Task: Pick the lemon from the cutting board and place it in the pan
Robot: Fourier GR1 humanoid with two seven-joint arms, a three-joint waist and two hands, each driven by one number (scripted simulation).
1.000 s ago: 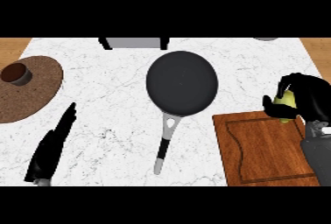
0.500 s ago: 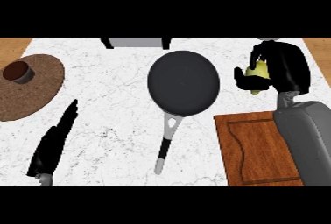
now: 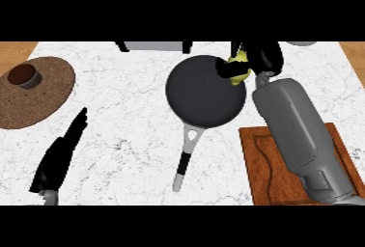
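My right hand [image 3: 258,55] is curled round the yellow lemon [image 3: 238,68], of which only a small part shows between the fingers. It hangs over the far right rim of the black pan [image 3: 203,94], whose grey handle points toward me. Behind my right forearm lies the wooden cutting board [image 3: 267,164] at the lower right, with nothing visible on it. At the lower left, my left hand [image 3: 63,153] rests open, fingers straight and pointing away.
A round brown mat [image 3: 46,99] with a small dark cup [image 3: 27,75] on it lies at the far left. A grey object with black legs [image 3: 154,46] stands at the counter's back edge. A grey round thing [image 3: 305,43] peeks in at the back right.
My right hand has carried the lemon up and leftward from above the cutting board to the pan's far right rim. The left hand has stayed where it was.
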